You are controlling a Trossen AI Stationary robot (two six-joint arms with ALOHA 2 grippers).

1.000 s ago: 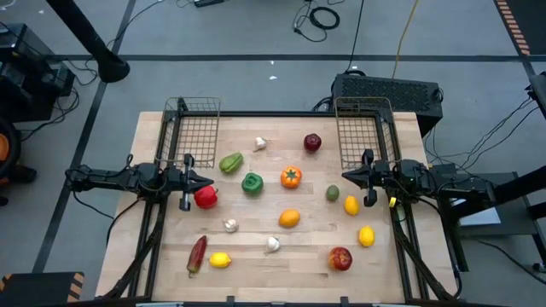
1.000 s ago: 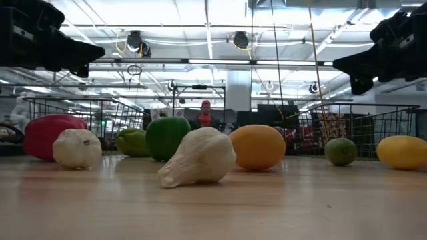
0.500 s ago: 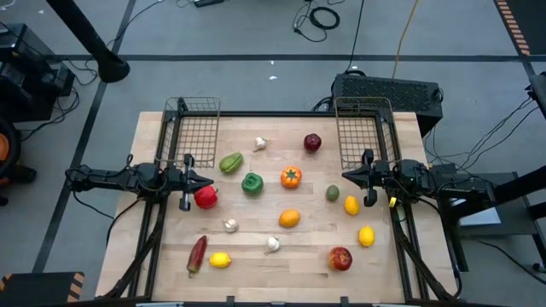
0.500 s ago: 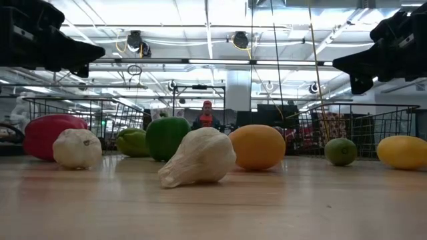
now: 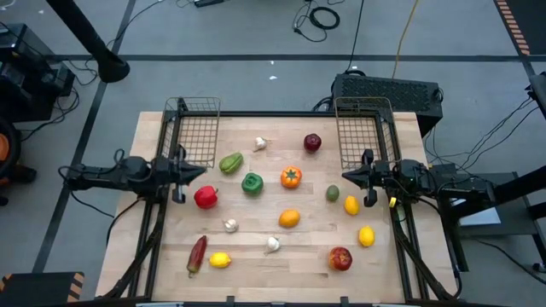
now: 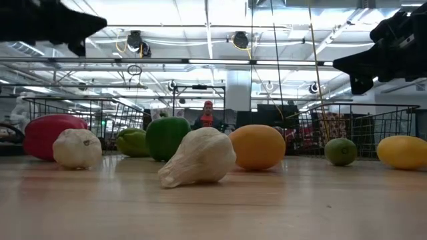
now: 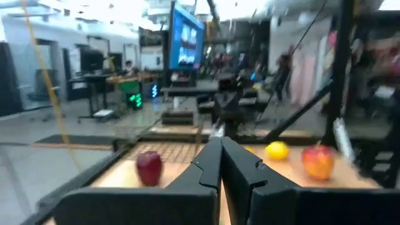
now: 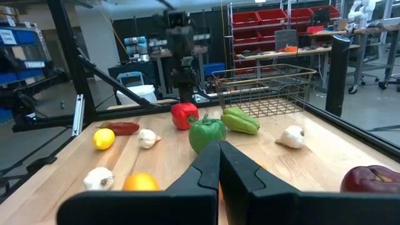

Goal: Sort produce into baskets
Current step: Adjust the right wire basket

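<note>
Produce lies scattered on the wooden table (image 5: 153, 256): a red pepper (image 5: 205, 198), two green peppers (image 5: 252, 182) (image 5: 230, 162), an orange (image 5: 289, 218), lemons (image 5: 351, 205), apples (image 5: 313, 142), garlic (image 5: 272, 245) and a dark chili (image 5: 197, 253). Two wire baskets (image 5: 193, 128) (image 5: 363, 128) stand at the far edge. My left gripper (image 5: 203, 168) is shut, raised above the table's left side, just beyond the red pepper. My right gripper (image 5: 344, 176) is shut and hovers level at the right side near a lime (image 5: 333, 193). Neither holds anything.
A black case (image 5: 388, 89) sits beyond the table's far right edge. Cables run along the floor around the table. In the low view a person in a red cap (image 6: 205, 115) stands far behind the table. Bare wood shows between the pieces near the front edge.
My left gripper has risen from beside the red pepper, most of it in the last half second, and its nose has tipped slightly upward. It stays shut. The produce and my right gripper have kept still.
</note>
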